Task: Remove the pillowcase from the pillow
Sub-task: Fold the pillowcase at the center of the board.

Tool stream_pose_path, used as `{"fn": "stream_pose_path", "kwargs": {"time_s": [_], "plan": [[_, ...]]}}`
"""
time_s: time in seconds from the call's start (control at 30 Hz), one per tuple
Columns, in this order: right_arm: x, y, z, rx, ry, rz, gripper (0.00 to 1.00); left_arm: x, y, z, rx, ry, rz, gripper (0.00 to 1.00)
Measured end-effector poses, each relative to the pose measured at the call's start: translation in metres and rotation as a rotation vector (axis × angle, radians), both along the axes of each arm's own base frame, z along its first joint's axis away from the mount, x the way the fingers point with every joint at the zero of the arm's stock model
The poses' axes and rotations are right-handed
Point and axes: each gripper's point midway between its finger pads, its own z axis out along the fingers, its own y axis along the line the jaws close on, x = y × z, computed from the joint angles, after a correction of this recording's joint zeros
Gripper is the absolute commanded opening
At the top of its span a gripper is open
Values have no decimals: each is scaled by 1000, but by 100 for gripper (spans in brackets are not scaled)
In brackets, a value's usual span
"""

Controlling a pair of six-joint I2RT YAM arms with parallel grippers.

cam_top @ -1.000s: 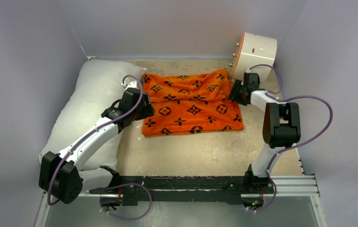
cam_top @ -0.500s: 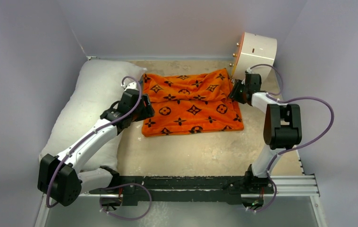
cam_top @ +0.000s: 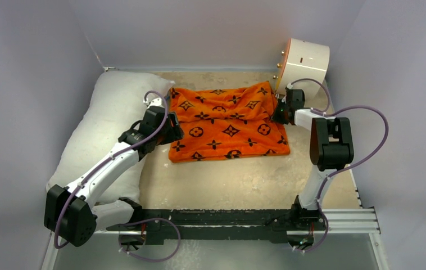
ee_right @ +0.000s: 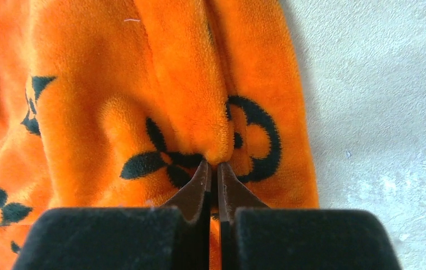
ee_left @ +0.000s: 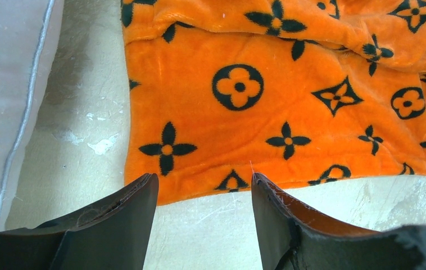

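Right wrist view: pinching pillowcase [ee_right: 115,84] fold tight in right gripper [ee_right: 212,166], likely to pull; nothing in spread left gripper [ee_left: 204,178].

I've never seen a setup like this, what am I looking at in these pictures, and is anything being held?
Two robot arms are bolted to a table. One picture looks down from above; the other two come from cameras on each arm's wrist. A white pillow lies at the left; beside it, apart, an orange patterned pillowcase lies flat. A white cylinder sits at the far right corner. The left pincer hangs open, empty, at the pillowcase's edge. The right pincer is shut on a fold of it.
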Motion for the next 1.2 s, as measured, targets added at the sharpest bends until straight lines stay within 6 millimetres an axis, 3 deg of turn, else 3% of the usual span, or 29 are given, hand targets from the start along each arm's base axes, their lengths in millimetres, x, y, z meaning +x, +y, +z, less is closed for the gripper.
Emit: {"fn": "stream_pose_path", "kwargs": {"time_s": [0.3,0.37,0.53,0.6,0.67,0.8,0.97,1.1,1.2], "plan": [[-3,-1,9,-6,6,-8,0,0,0,0,1,2,0,61],[-5,-4,21,-19,-6,-20,0,-1,0,0,1,3,0,61],[3,-15,76,-50,-115,-66,0,-1,1,-1,5,4,1,61],[6,-18,86,-58,-143,-83,0,0,2,-1,12,2,4,61],[6,-22,84,-68,-137,-103,0,1,6,-1,22,8,13,61],[-3,-30,57,-95,-69,-150,2,21,25,8,50,10,67,62],[-15,-37,26,-120,20,-188,27,69,58,25,96,-29,162,62],[-15,-39,23,-124,29,-197,44,104,61,13,128,-32,162,61],[-15,-40,23,-125,28,-199,46,131,48,-6,128,-17,117,58]]}}
